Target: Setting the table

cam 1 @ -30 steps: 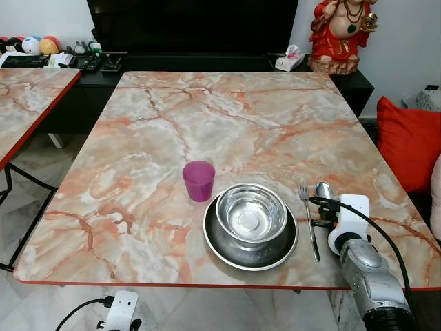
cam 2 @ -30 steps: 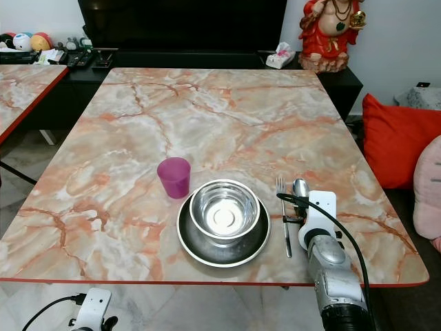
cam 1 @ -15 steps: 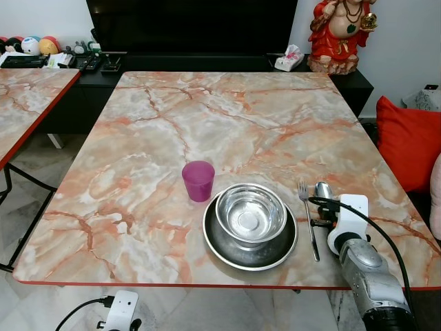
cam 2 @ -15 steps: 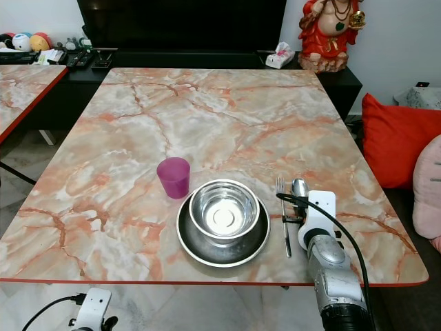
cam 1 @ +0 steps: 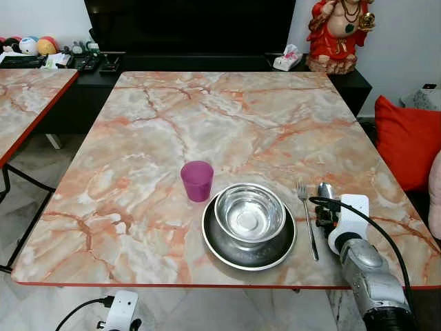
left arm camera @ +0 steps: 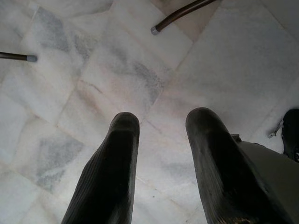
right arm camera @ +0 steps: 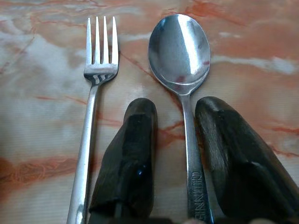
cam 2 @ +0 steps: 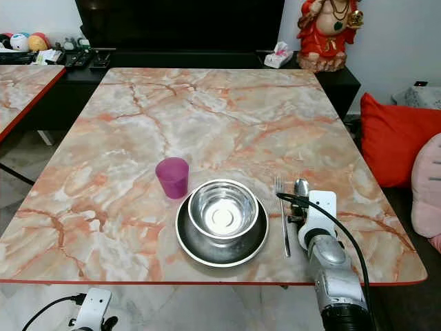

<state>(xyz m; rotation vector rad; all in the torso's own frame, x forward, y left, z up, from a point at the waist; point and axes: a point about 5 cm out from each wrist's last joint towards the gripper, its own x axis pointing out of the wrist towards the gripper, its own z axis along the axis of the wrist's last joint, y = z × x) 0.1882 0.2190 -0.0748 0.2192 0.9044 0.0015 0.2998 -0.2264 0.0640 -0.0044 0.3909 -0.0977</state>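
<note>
the left tool (left arm camera: 159, 140) hangs idle below the bench edge, its two fingers parted over pale floor tiles and gripping nothing.

on the marble bench (cam 1: 227, 117) the setting sits toward the near edge. a purple cup (cam 1: 197, 181) stands at about 10 o'clock from the steel bowl (cam 1: 249, 214), close to it but apart. the bowl rests inside a dark round plate (cam 1: 217, 241). at 3 o'clock from the plate lies the fork (cam 1: 307, 219), tines pointing to 12 o'clock, and just beside it, farther toward 3 o'clock, the spoon (right arm camera: 180, 46), parallel with it and bowl-up.

the right tool (right arm camera: 175, 126) is low over the spoon's handle, fingers a little apart with the handle lying between them. whether either pad touches the metal cannot be told, and the spoon lies flat on the bench, so it looks released rather than gripped.

as for handling, the spoon is probably light, rigid and slick polished steel. lying flat, it offers little to pinch. the best hold would likely be across the narrow handle near its middle, squeezing the thin edges. the fork alongside could easily be nudged by any sideways slip.
</note>
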